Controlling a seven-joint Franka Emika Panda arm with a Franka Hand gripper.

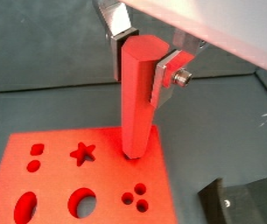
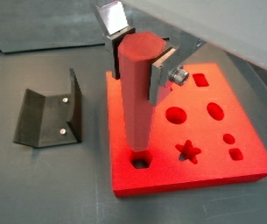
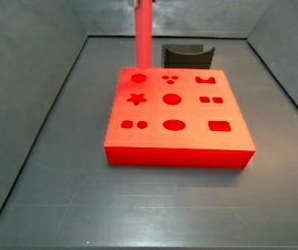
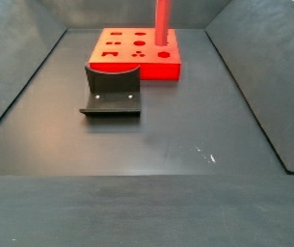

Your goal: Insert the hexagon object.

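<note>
The gripper [image 1: 147,54] sits above the red block [image 1: 53,175], its silver fingers [image 1: 167,77] pressed against the two sides of the red peg [image 1: 138,96] near its top — the jaws are closed only as far as the peg's width allows. In both wrist views the peg hangs upright, and its lower end is above a hole at one corner of the block [image 2: 217,131]; in a wrist view the tip [image 2: 138,157] appears to be just short of that hole. The block's top face carries other cut-outs, among them a star [image 2: 189,151], ovals and small round holes.

In both side views only the peg [image 3: 144,34] shows, held above a corner of the block [image 3: 178,132] — the gripper itself is out of frame there. The dark fixture [image 4: 112,89] stands just beside the block [image 4: 117,46].
</note>
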